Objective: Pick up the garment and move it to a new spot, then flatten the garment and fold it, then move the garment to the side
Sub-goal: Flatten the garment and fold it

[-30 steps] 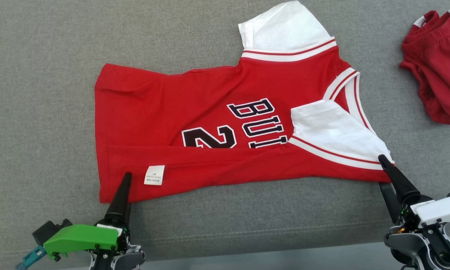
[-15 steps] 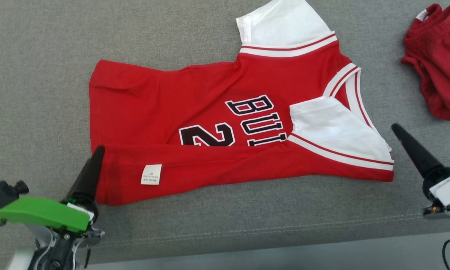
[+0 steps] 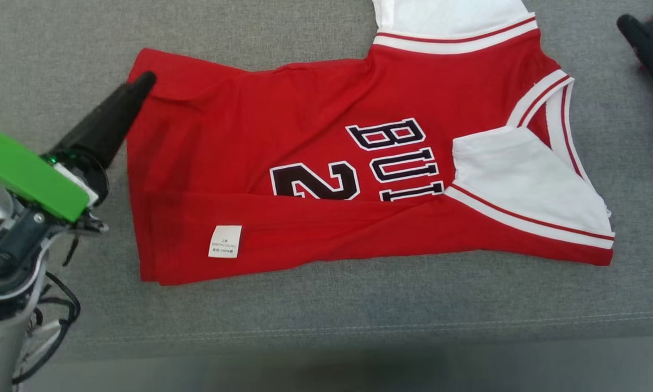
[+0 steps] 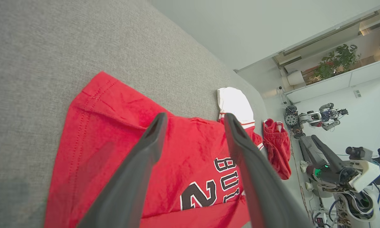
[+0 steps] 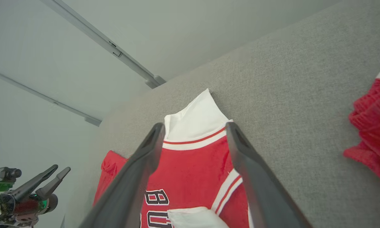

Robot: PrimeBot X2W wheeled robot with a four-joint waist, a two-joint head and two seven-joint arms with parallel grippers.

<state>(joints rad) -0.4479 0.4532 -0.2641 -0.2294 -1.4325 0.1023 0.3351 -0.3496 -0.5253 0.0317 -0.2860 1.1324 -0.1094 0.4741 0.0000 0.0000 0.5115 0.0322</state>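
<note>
One lengthwise fold already looks made in the red jersey (image 3: pixel 326 163), which lies spread on the grey fabric surface (image 3: pixel 60 43). Its near edge is turned over, so the white care label (image 3: pixel 225 241) faces up and the lettering is half covered. The folding step seems to be in hand, with the far long edge the likely next target. The left gripper (image 4: pixel 194 118) hangs by the far hem corner (image 4: pixel 95 85), its jaws spread wide and clasping nothing; whether a tip brushes the cloth I cannot tell. The right gripper (image 5: pixel 194 126) hangs off the collar end of the jersey, its jaws equally wide and empty, near the crumpled red shorts (image 5: pixel 370 126). The next move calls for both to descend, pinch the far edge at hem and shoulder, and bring it toward the near side evenly so the cloth does not skew.
</note>
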